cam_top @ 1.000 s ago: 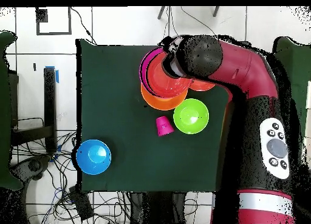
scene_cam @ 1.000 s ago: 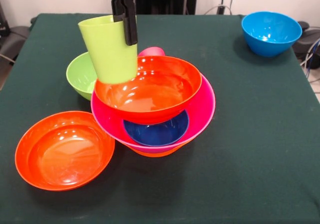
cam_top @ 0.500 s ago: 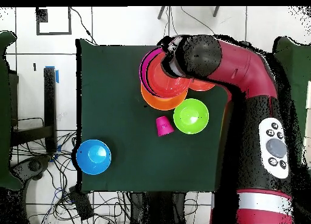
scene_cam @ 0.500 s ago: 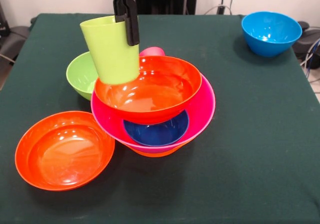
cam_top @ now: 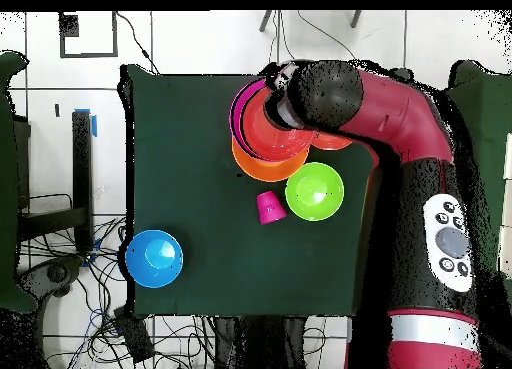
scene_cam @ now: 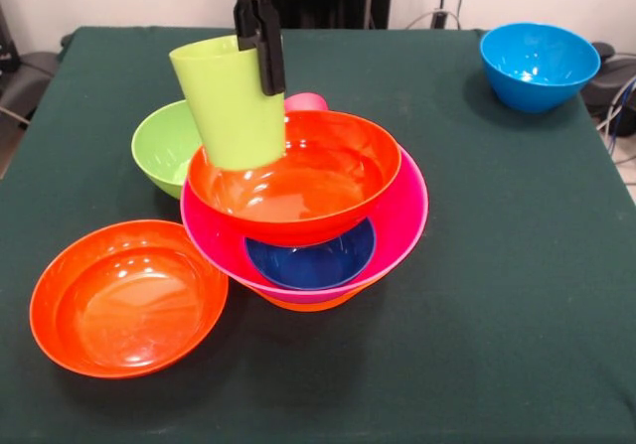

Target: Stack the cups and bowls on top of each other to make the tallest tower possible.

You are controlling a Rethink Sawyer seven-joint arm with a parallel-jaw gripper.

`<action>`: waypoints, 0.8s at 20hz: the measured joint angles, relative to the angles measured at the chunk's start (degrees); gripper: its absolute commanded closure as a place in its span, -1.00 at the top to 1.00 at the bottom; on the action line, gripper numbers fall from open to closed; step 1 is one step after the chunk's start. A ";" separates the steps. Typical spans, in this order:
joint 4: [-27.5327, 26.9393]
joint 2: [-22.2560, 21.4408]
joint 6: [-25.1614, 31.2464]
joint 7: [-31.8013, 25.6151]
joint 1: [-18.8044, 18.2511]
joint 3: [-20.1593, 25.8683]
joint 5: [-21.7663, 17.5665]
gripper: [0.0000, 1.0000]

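- Lime green cup (scene_cam: 231, 99) held off the table, tilted, its base over the left rim of the top red-orange bowl (scene_cam: 298, 176).
- Gripper (scene_cam: 262, 42) clamps the cup's rim, one black finger (scene_cam: 270, 52) down the outer wall.
- Tower (scene_cam: 308, 216) mid-table: red-orange bowl in big pink bowl (scene_cam: 402, 216), small dark blue bowl (scene_cam: 313, 260) showing beneath, orange bowl (scene_cam: 308, 303) at the bottom.
- Green bowl (scene_cam: 164, 146) just behind-left; pink cup (cam_top: 270, 207) beside it.
- Second red-orange bowl (scene_cam: 127, 297) alone at front-left; light blue bowl (scene_cam: 539, 65) well apart, far corner.
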 measured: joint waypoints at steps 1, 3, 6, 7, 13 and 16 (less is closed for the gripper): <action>-0.02 0.51 0.00 0.00 0.28 -0.36 0.00 -1.00; -0.15 1.02 0.05 0.00 0.85 -1.06 -0.13 -1.00; -1.09 2.34 1.09 0.00 3.31 -3.83 -0.97 -1.00; -2.13 3.36 2.58 0.01 5.60 -6.07 -1.80 -1.00; -6.39 7.01 8.74 0.12 12.76 -12.12 -3.33 -1.00; -8.49 8.72 11.45 0.57 15.57 -14.61 -3.42 -1.00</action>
